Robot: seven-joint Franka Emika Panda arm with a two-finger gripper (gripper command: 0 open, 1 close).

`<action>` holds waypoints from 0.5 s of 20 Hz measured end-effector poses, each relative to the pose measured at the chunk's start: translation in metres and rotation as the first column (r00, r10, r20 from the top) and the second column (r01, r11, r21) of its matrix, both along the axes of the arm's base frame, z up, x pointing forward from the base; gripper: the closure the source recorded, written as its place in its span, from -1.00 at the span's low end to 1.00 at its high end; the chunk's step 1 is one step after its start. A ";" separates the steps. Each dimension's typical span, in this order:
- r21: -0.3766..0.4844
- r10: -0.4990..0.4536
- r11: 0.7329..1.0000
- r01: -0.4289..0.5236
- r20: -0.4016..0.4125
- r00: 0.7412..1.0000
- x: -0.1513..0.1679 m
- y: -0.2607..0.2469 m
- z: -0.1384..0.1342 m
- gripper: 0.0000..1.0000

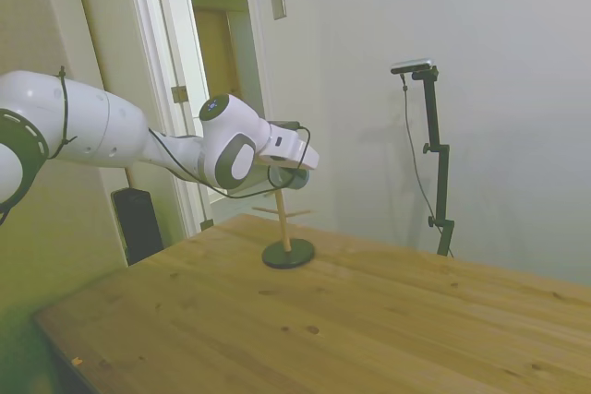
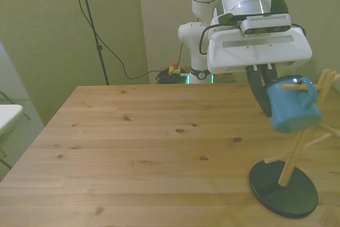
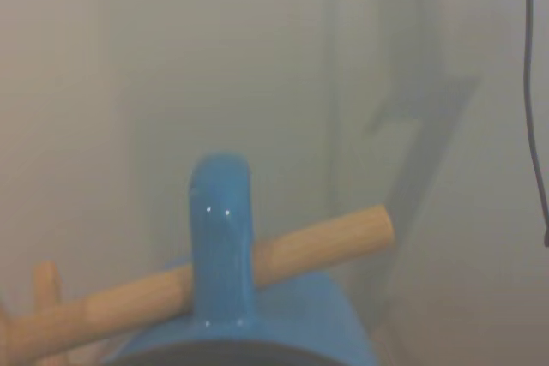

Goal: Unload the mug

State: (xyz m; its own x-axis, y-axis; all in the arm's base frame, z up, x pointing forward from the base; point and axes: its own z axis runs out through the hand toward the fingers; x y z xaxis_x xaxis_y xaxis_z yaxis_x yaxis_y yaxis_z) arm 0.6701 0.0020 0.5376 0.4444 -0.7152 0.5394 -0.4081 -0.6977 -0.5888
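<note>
— Where the front view is read from its left, what is met first?
— Bare desk (image 2: 133, 147) is met, then the tool (image 2: 276, 99), with one dark finger (image 2: 261, 93) laid against the mug (image 2: 293, 104).
— Is the tool clamped on it?
— It is; the second finger is closed on it too.
— And where is the mug?
— It is hung by its handle (image 3: 221, 242) on a peg (image 3: 326, 242) of the wooden stand (image 2: 287, 176), tilted, above the round dark base, near the front view's right edge.
</note>
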 end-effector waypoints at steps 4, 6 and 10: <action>0.014 -0.008 1.000 0.007 0.016 1.000 -0.003 -0.008 0.010 1.00; 0.021 -0.013 1.000 0.012 0.024 1.000 -0.005 -0.013 0.014 1.00; 0.039 -0.023 0.999 0.022 0.032 0.999 -0.007 -0.022 0.020 1.00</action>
